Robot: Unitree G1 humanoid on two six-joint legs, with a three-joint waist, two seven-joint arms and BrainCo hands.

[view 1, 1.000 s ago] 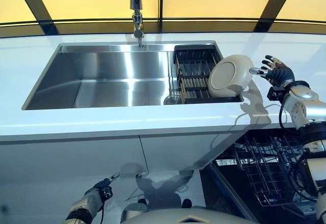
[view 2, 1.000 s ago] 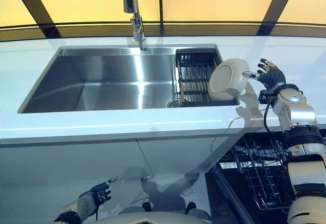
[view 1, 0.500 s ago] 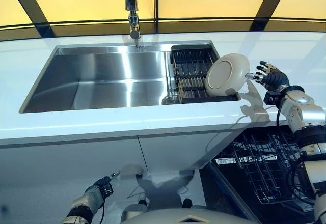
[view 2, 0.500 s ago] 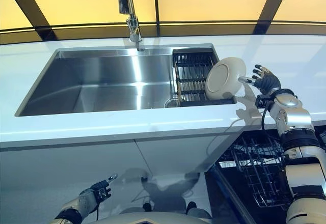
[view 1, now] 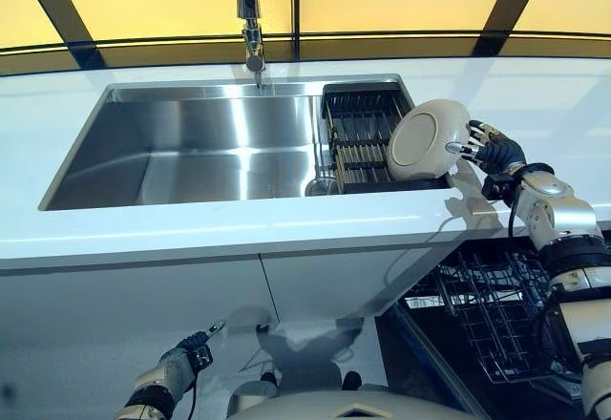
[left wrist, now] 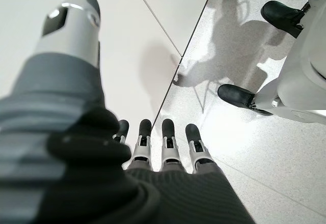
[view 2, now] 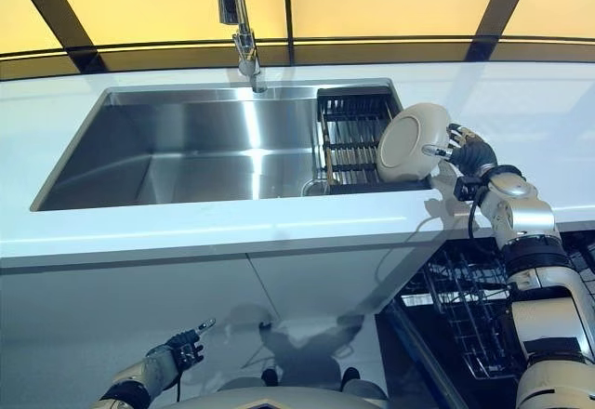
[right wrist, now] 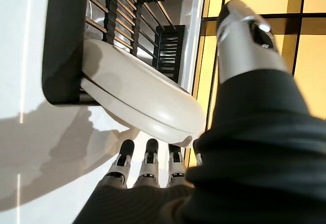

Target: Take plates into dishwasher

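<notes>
A cream plate (view 1: 426, 140) stands on edge, leaning in the black dish rack (view 1: 355, 130) at the right end of the sink. My right hand (view 1: 493, 153) is at the plate's right rim, open. In the right wrist view its straight fingers (right wrist: 148, 164) lie just under the plate's rim (right wrist: 153, 104) and the thumb (right wrist: 243, 33) stands apart on the other side. I cannot tell whether they touch it. My left hand (view 1: 183, 362) hangs low by the white cabinet front, open and empty, as its own wrist view shows (left wrist: 164, 141).
The steel sink (view 1: 191, 157) with its faucet (view 1: 251, 29) is set in the white counter (view 1: 239, 234). The open dishwasher's wire rack (view 1: 492, 320) is out below the counter at the lower right, under my right arm.
My right hand has moved left, from a little way off the plate to its right rim. The plate and my left hand have stayed put. The camera has shifted slightly.
</notes>
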